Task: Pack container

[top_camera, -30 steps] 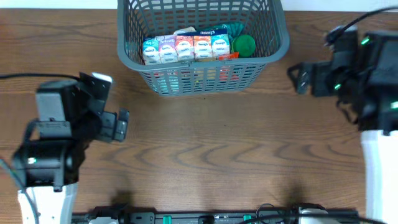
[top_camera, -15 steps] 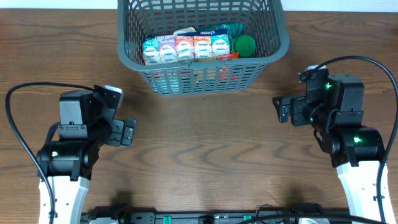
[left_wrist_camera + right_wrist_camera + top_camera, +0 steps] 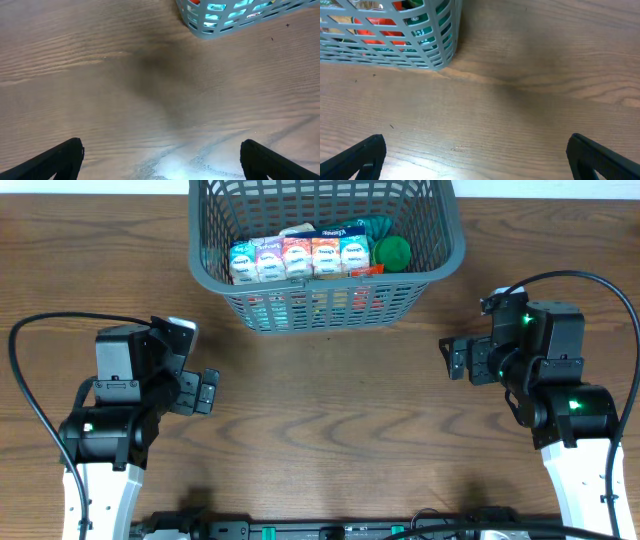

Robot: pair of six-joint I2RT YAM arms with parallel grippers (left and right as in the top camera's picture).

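Observation:
The grey lattice container (image 3: pixel 420 275) stands at the back middle of the wooden table. Inside it lie a row of colourful small packs (image 3: pixel 298 257), a green round thing (image 3: pixel 392 250) and some red items. Its corner shows in the left wrist view (image 3: pixel 210 27) and in the right wrist view (image 3: pixel 395 50). My left gripper (image 3: pixel 207 391) is open and empty over bare table at the left, well in front of the container. My right gripper (image 3: pixel 455 360) is open and empty over bare table at the right.
Black cables (image 3: pixel 30 380) loop from both arms. A black rail with gear runs along the table's front edge (image 3: pixel 330 530). The wooden table (image 3: pixel 330 420) lies between the two arms.
Both arms came down and settled at the table's sides between one second and half a second ago. Since then nothing has moved.

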